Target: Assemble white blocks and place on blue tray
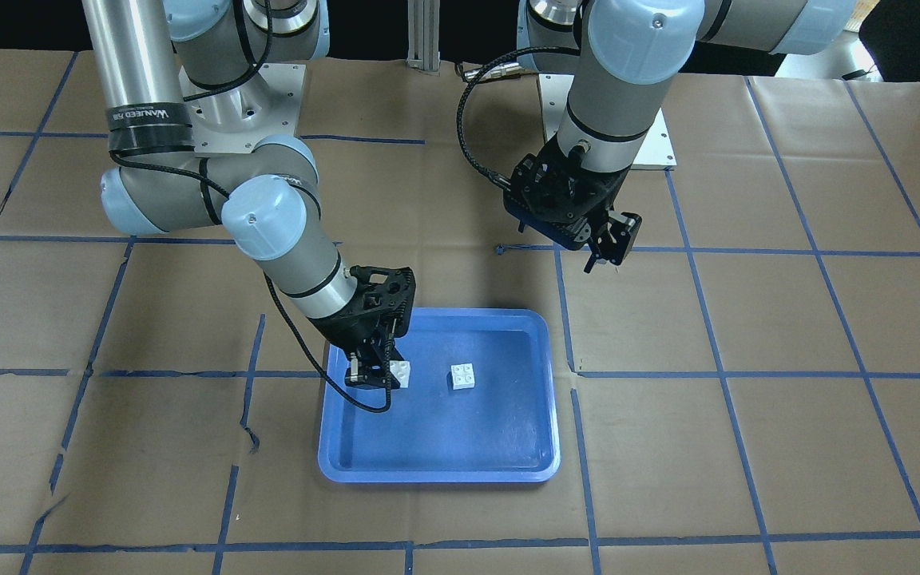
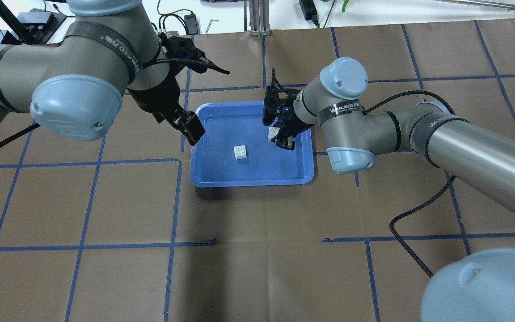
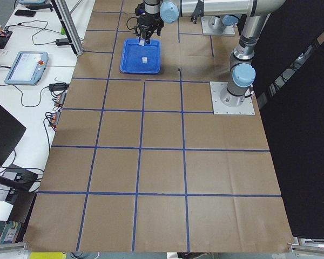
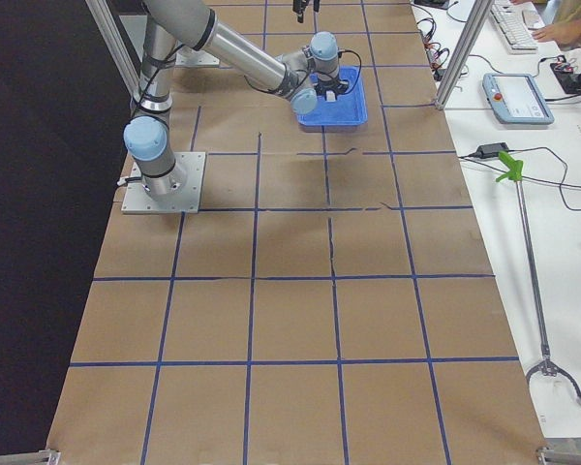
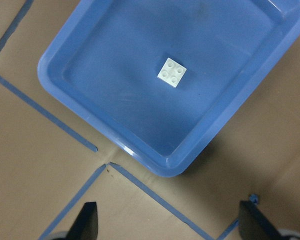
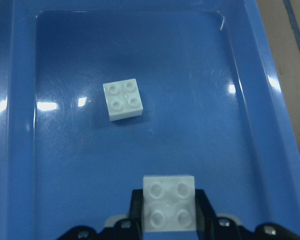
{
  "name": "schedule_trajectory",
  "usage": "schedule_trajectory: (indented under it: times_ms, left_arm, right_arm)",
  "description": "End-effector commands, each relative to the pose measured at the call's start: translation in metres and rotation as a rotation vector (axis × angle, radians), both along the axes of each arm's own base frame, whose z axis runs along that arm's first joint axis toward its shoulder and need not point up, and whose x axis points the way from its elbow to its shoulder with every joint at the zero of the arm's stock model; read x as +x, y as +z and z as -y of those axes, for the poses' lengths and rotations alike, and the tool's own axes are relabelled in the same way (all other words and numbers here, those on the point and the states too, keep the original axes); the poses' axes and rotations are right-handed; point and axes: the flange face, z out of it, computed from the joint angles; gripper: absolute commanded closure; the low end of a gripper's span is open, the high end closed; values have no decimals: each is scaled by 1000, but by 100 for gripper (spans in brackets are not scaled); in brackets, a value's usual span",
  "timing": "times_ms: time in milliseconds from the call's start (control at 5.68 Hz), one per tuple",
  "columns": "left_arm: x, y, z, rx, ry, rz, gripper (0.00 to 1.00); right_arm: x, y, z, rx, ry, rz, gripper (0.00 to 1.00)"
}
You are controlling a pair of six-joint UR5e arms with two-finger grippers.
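Observation:
The blue tray [image 1: 436,471] lies at the table's middle. One white block [image 1: 462,375] rests studs up on the tray floor, also seen in the overhead view [image 2: 240,152], the left wrist view [image 5: 172,72] and the right wrist view [image 6: 122,100]. My right gripper [image 1: 380,377] is shut on the second white block [image 6: 169,202], studs up, low over the tray [image 6: 5,125] and a short way from the loose block. I cannot tell if it touches the floor. My left gripper [image 2: 190,129] is open and empty, raised above the tray's [image 2: 253,181] edge on my left side.
Brown paper with a grid of blue tape lines [image 1: 715,374] covers the table. The arms' metal base plates [image 1: 244,120] stand at the robot's edge. A desk with a teach pendant [image 3: 26,67] and cables runs along the far side.

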Motion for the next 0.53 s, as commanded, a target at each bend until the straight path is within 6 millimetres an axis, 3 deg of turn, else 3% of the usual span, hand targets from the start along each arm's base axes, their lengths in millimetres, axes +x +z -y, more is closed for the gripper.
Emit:
schedule_trajectory:
  times_ms: [0, 352]
  left_arm:
    - [3, 30, -15, -1, 310, 5, 1]
    - [0, 63, -15, -57, 354, -21, 1]
  right_arm:
    - [24, -26, -7, 17, 12, 10, 84]
    - [32, -40, -4, 3, 20, 16, 84]
